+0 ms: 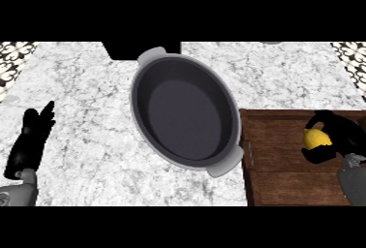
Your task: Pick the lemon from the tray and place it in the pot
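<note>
While the right hand (pixel 334 138) curls its fingers around the lemon (pixel 315 139) over the tray (pixel 279 160), the pot (pixel 184 109) waits to its left, long axis running away; left hand (pixel 34 135) rests open.

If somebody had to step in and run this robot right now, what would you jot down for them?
Right hand: curled round the lemon, over the wooden tray at the view's right. Whether the lemon is already lifted off the tray cannot be told.
Left hand: open, fingers up, resting at the left edge, holding nothing.
Pot: dark and oval with grey handles, in the middle of the marble counter, just left of the tray, nothing inside.
Done: lemon grasped.
Left: carry it leftward over the pot's rim, let it go inside.
</note>
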